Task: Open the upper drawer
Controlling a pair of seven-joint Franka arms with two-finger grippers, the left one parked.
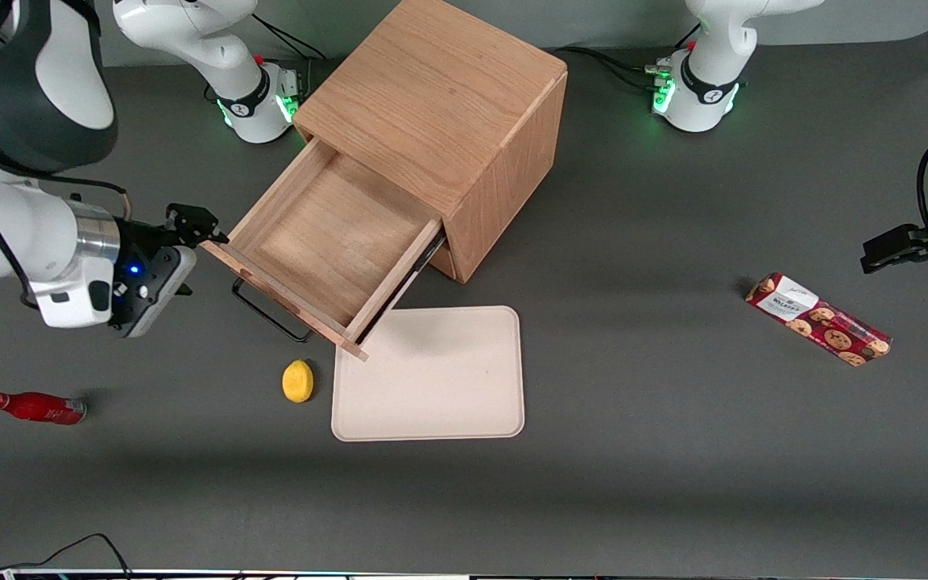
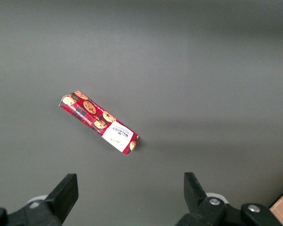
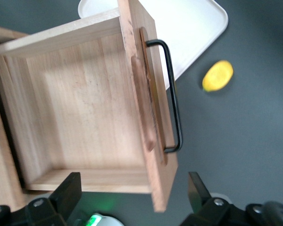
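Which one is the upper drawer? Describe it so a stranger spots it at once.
Find the boxy wooden cabinet in the middle of the table. The upper drawer is the shallow tray pulled out of it, empty, above a beige tray and a lemon. Its thin black handle and open state mark it; the gripper, open, hovers beside its front corner.
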